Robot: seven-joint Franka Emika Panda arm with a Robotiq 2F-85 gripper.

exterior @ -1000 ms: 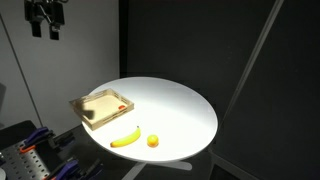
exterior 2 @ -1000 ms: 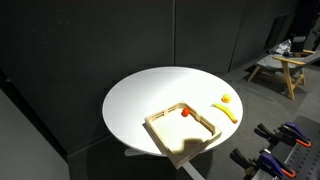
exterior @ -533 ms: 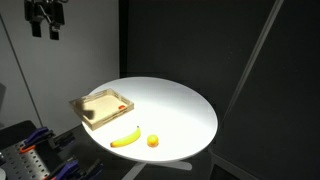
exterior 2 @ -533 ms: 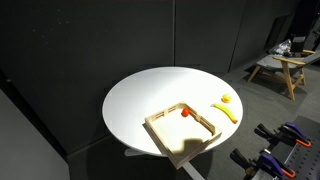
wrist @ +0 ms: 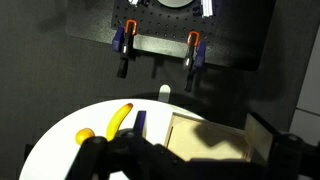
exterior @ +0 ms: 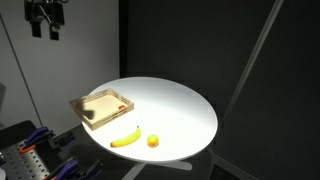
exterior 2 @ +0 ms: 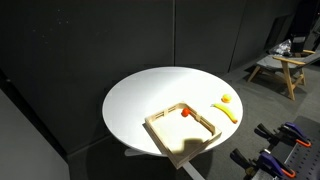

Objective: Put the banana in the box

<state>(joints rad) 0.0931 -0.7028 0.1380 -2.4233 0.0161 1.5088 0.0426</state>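
The banana [exterior: 125, 138] lies on the round white table [exterior: 185, 115] near its front edge, outside the box [exterior: 102, 106]. It also shows in an exterior view [exterior 2: 228, 111] and in the wrist view [wrist: 120, 120]. The light wooden box [exterior 2: 183, 128] holds only a small red object [exterior 2: 186, 112]. In the wrist view the box [wrist: 215, 140] lies partly in shadow. My gripper [exterior: 46, 30] hangs high above the table's far left, well away from both. Its dark fingers stand wide apart at the bottom of the wrist view [wrist: 190, 165], open and empty.
A small orange-yellow ball [exterior: 153, 141] lies beside the banana, also seen in the wrist view [wrist: 85, 135]. Orange-and-blue clamps [wrist: 125, 40] hold a panel past the table edge. A wooden chair [exterior 2: 280, 62] stands in the background. Dark wall panels surround the table.
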